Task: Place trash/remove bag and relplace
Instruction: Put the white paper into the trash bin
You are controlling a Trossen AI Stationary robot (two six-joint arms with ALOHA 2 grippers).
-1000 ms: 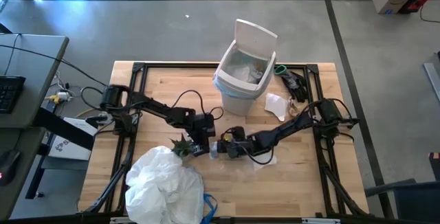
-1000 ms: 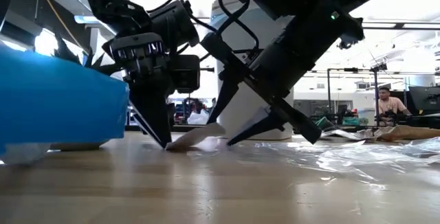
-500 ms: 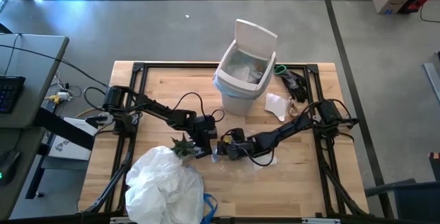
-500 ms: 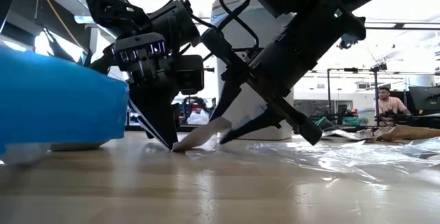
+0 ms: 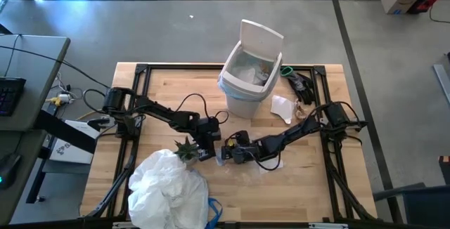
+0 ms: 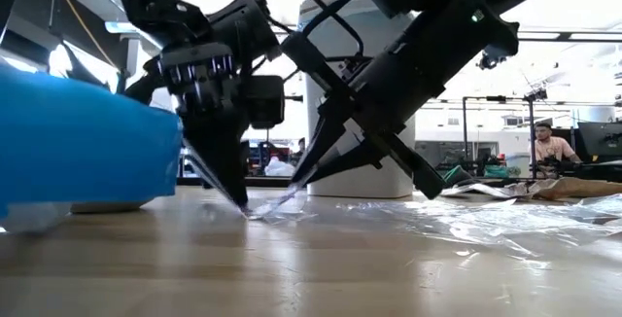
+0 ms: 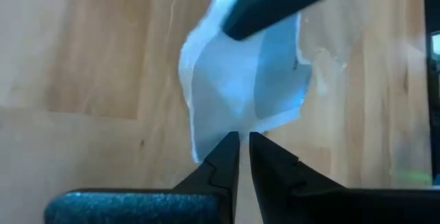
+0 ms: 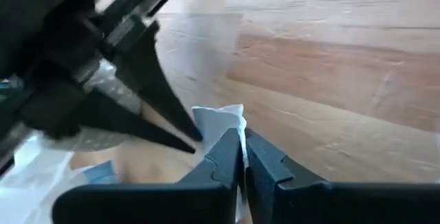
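Both tools, left [image 7: 239, 140] and right [image 8: 241, 145], pinch one white paper scrap [image 7: 240, 80] between them.

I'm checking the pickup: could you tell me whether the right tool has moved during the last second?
Yes. The right tool has closed and slid toward the left tool, away from the white bin behind it, meeting at the white paper scrap.

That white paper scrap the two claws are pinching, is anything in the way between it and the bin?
Nothing visible is. Both the left gripper and the right gripper are shut on the paper scrap. Only bare table lies between it and the bin, whose lid is up.
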